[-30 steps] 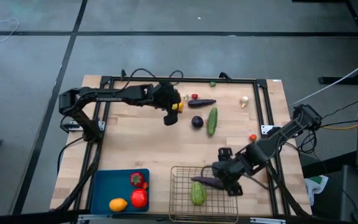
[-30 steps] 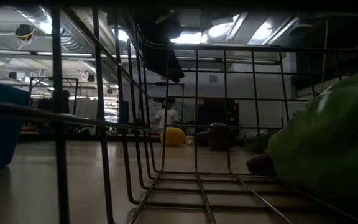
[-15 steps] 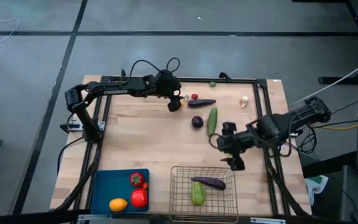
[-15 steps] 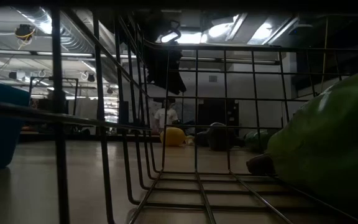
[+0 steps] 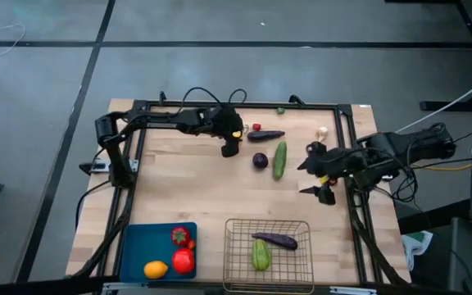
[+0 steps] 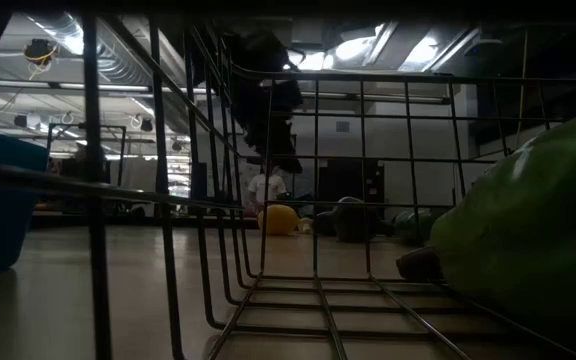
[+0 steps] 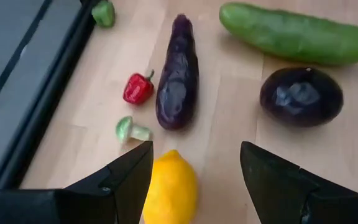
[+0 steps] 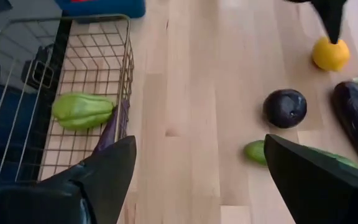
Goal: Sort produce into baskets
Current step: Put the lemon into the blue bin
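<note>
A yellow lemon (image 7: pixel 169 186) lies on the table between the fingers of my open left gripper (image 7: pixel 194 152), close to one finger; whether it touches is unclear. In the high view that gripper (image 5: pixel 229 147) is at the far middle of the table. Beyond it lie a long purple eggplant (image 7: pixel 178 74), a round eggplant (image 7: pixel 300 96), a cucumber (image 7: pixel 297 34) and a small red pepper (image 7: pixel 138 88). My right gripper (image 5: pixel 311 176) hangs open above the table's right side, holding nothing. The wire basket (image 5: pixel 269 254) holds an eggplant (image 5: pixel 274 240) and a green vegetable (image 5: pixel 260 256).
The blue tray (image 5: pixel 158 250) at the near left holds several red and yellow pieces. A white garlic (image 5: pixel 323 133) lies at the far right and a small green piece (image 5: pixel 280 110) at the far edge. A black frame (image 5: pixel 347 147) runs around the table.
My right gripper has drawn back from over the wire basket, rising and going toward the table's right and far side, still open; the eggplant stays in the basket. My left gripper has sunk toward the lemon, its fingers still apart.
</note>
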